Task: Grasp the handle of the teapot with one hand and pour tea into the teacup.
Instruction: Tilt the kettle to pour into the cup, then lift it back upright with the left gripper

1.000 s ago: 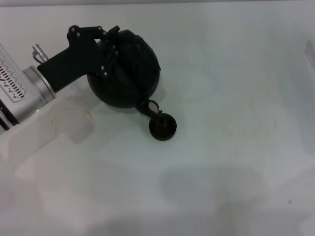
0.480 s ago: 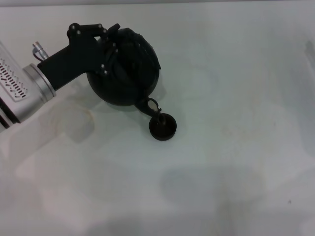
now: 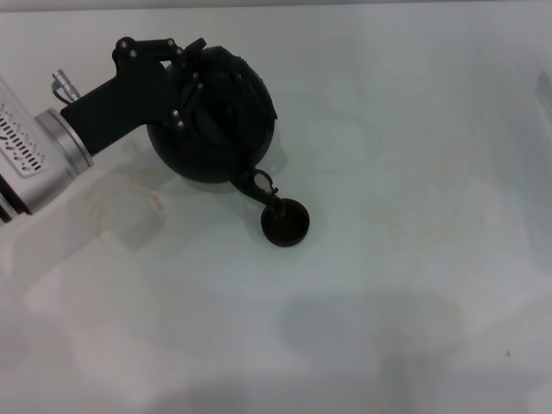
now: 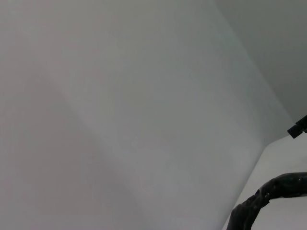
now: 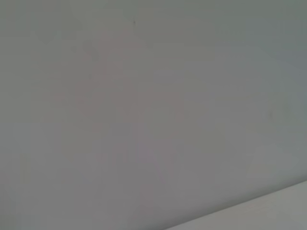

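Note:
The round matte black teapot [image 3: 226, 129] hangs tilted at the far left of the white table [image 3: 405, 259], held up by its top. My left gripper [image 3: 190, 76] reaches in from the left and is shut on the handle [image 4: 276, 188], which the black fingers mostly hide in the head view. The short spout [image 3: 260, 185] points down toward me, right over the far rim of the tiny dark teacup [image 3: 285, 223]. That cup stands upright on the table just in front of the teapot. No part of the right gripper shows in any view.
A pale translucent patch [image 3: 129, 211] lies on the table under my left arm, left of the cup. A small pale shape [image 3: 545, 86] sits at the table's right edge. The right wrist view shows only plain pale surface.
The teapot and my left gripper have shifted slightly back and to the left. The spout stays over the teacup, which has not moved.

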`<action>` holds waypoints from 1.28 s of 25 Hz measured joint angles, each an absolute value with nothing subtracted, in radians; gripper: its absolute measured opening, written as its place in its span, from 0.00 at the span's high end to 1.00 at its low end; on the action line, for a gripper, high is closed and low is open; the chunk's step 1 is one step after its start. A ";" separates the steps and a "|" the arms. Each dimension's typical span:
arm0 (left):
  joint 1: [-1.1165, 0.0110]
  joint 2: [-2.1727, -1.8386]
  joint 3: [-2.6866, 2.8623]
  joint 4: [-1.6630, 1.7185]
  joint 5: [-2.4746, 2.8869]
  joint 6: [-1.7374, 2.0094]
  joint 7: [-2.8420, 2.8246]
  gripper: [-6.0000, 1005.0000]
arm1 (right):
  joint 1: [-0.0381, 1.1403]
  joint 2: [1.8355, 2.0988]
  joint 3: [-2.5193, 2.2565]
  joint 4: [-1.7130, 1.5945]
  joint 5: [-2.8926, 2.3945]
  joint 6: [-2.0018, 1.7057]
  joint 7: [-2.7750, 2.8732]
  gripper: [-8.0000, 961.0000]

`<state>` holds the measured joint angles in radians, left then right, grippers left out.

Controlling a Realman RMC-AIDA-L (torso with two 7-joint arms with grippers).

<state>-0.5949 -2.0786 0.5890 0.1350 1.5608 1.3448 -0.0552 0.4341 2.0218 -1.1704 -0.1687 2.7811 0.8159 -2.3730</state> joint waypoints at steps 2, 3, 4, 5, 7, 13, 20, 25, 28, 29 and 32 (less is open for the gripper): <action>-0.595 -2.079 0.589 0.135 1.561 1.345 -0.055 0.88 | 0.434 2.022 -1.170 -0.169 2.781 0.816 -2.373 0.14; -0.596 -2.079 0.589 0.136 1.561 1.345 -0.055 0.88 | 0.434 2.022 -1.170 -0.169 2.781 0.816 -2.373 0.14; -0.597 -2.079 0.589 0.136 1.561 1.345 -0.055 0.88 | 0.434 2.022 -1.170 -0.169 2.781 0.816 -2.373 0.14; -0.599 -2.078 0.589 0.136 1.561 1.345 -0.055 0.88 | 0.434 2.022 -1.170 -0.169 2.781 0.815 -2.373 0.14; -0.601 -2.078 0.589 0.138 1.562 1.345 -0.055 0.88 | 0.434 2.022 -1.170 -0.169 2.781 0.815 -2.373 0.14; -0.603 -2.078 0.593 0.161 1.563 1.345 -0.055 0.88 | 0.434 2.022 -1.170 -0.169 2.781 0.814 -2.373 0.14; -0.602 -2.078 0.594 0.163 1.563 1.345 -0.055 0.88 | 0.434 2.022 -1.170 -0.169 2.781 0.814 -2.369 0.14; -0.601 -2.077 0.605 0.164 1.563 1.343 -0.055 0.88 | 0.434 2.022 -1.170 -0.168 2.781 0.814 -2.364 0.14; -0.602 -2.077 0.616 0.167 1.563 1.341 -0.055 0.88 | 0.434 2.022 -1.170 -0.166 2.781 0.814 -2.364 0.14; -0.602 -2.077 0.622 0.169 1.564 1.339 -0.055 0.88 | 0.434 2.022 -1.170 -0.164 2.781 0.814 -2.364 0.14; -0.602 -2.079 0.630 0.177 1.564 1.333 -0.055 0.88 | 0.435 2.022 -1.170 -0.160 2.781 0.815 -2.364 0.14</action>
<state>-0.6022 -2.0792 0.6295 0.1768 1.5636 1.3328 -0.0552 0.4347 2.0218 -1.1704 -0.1601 2.7811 0.8146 -2.3638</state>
